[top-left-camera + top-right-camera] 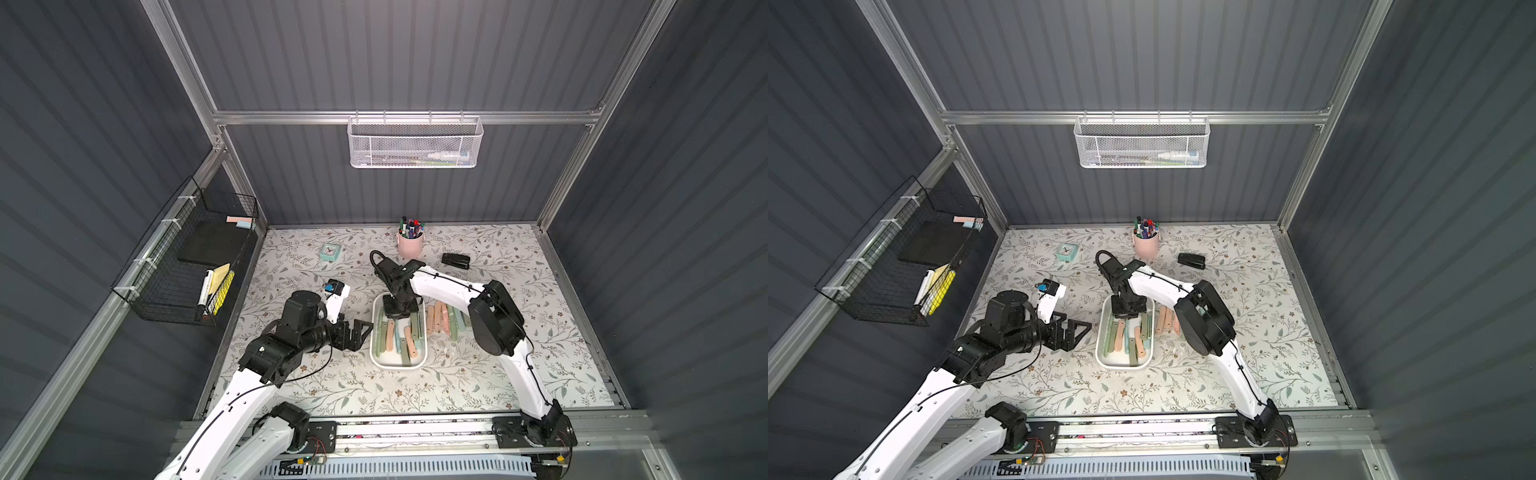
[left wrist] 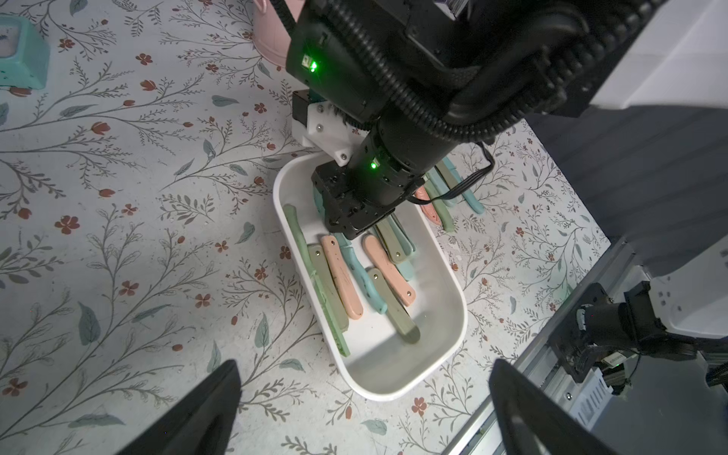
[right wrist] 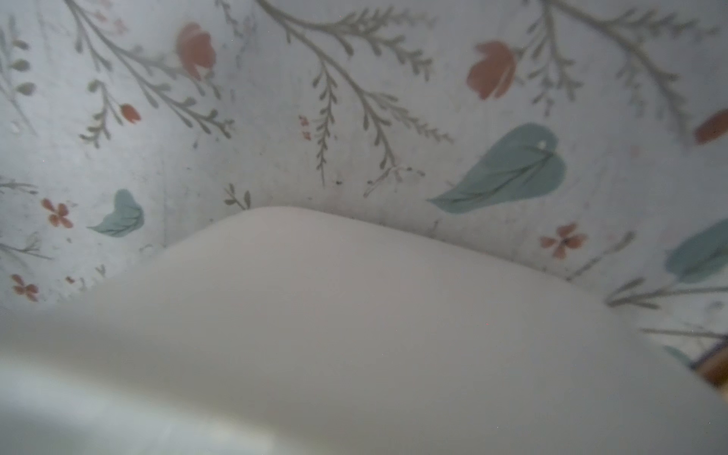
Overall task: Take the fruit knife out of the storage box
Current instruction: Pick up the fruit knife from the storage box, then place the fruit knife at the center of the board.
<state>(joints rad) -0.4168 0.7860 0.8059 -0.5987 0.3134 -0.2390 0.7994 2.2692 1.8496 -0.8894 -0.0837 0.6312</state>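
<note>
**Fruit knives lie in the storage box, right claw down among them**

Fruit knives [image 1: 390,332], folded, with pink, green and pale blue handles, lie inside the storage box [image 1: 398,366]. Most lie along its length and some overlap each other. The box is white and shallow and stands on the flowered table [image 1: 498,357].

The right claw [image 1: 398,312] points down into the end of the box that is farther from the robot's base, right at the knives. It is closed. Its own body hides the fingertips, so I cannot tell whether it grips a knife. The right wrist view shows only the blurred rim of the box [image 3: 354,315] and the tablecloth.

The left claw [image 1: 360,336] hovers just beside the box, on the left arm's side. It is wide open and empty, and its fingers [image 2: 205,413] point towards the box.

On the opposite side, just beside the box, a row of more knives [image 1: 444,318] lies on the table, partly under the right arm. Beyond the far end of the box stand a pink cup of pens [image 1: 410,246], a black stapler [image 1: 456,261] and a small mint clock [image 1: 331,252]. Above these, on the back wall, a white mesh basket [image 1: 413,143] holds a tube with print too small to read.
</note>
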